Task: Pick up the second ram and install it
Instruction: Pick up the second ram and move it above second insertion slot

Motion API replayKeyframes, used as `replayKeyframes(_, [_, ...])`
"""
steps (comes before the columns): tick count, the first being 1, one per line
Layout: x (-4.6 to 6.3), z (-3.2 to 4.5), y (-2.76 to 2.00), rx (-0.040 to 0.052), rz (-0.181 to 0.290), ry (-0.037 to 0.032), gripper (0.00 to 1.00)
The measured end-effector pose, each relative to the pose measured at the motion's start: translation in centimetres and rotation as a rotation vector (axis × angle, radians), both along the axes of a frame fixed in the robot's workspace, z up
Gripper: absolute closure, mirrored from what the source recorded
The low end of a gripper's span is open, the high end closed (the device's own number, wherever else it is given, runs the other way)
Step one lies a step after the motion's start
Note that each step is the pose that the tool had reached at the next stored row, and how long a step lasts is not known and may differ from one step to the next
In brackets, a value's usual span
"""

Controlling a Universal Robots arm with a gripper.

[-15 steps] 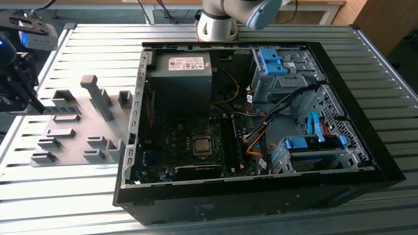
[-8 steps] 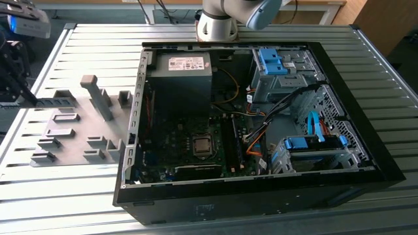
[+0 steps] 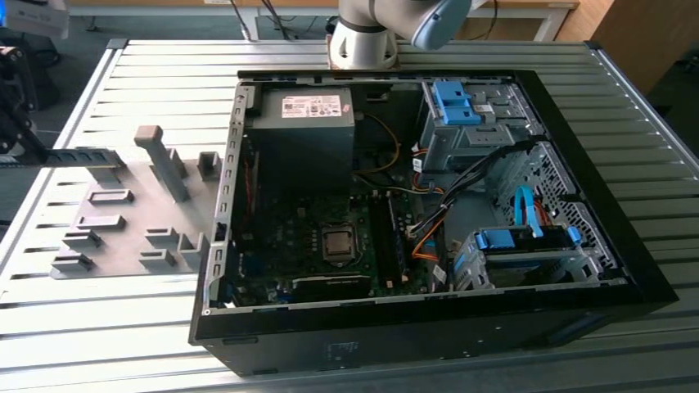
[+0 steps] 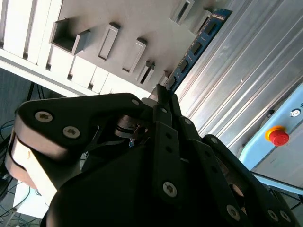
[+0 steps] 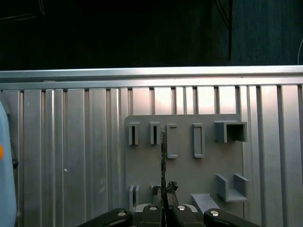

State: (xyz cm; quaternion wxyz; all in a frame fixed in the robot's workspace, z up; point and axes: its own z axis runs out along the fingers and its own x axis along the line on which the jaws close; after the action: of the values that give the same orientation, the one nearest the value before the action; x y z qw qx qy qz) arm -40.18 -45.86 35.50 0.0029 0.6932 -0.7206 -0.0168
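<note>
No text can be read with certainty. A white label (image 3: 311,105) is carried on top of the power supply (image 3: 300,143), which sits in the open computer case (image 3: 611,246) near its far edge, toward the wall on the exterior view's left; rows of fine print and a dark bar are seen on it, too small to be made out. In the second wrist view, a small round symbol (image 4: 295,113) is borne on a light-blue housing (image 4: 279,158) lying on the table top, just beside a red push-button (image 4: 278,136); its form cannot be told. Any marking on the chips of the second ram (image 4: 196,45) is too small to be read.
</note>
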Motion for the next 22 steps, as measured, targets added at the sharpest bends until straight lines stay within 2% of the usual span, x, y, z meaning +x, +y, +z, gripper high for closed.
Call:
replayKeyframes(10, [0.0,2.92,0.08,0.0001,0.000,-0.0001,0.86])
replayKeyframes(15, [0.0,3.75,0.18,0.0000,0.007,0.0000,0.86])
replayKeyframes(19, [0.0,5.02,0.25,0.0000,0.008,0.0000,0.86])
replayKeyframes(22, [0.0,5.19,0.26,-0.0003,0.008,-0.0001,0.86])
